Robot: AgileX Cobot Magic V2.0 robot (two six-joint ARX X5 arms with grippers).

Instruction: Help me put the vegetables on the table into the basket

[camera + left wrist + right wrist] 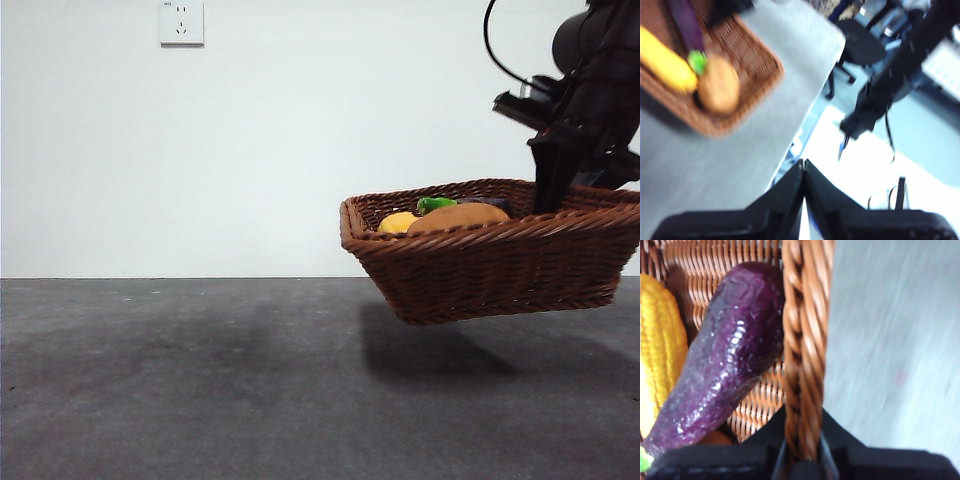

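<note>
The brown wicker basket hangs tilted above the grey table, with its shadow beneath it. My right gripper is shut on its braided rim, as the right wrist view shows. Inside lie the purple eggplant with its green stem, the bumpy yellow piece and the tan potato. The blurred left wrist view shows the basket with all three from above. My left gripper is shut and empty, high above the table edge.
A wall socket sits on the white wall behind. In the left wrist view the table's edge drops to the floor, with dark chairs and a black stand with cables beyond.
</note>
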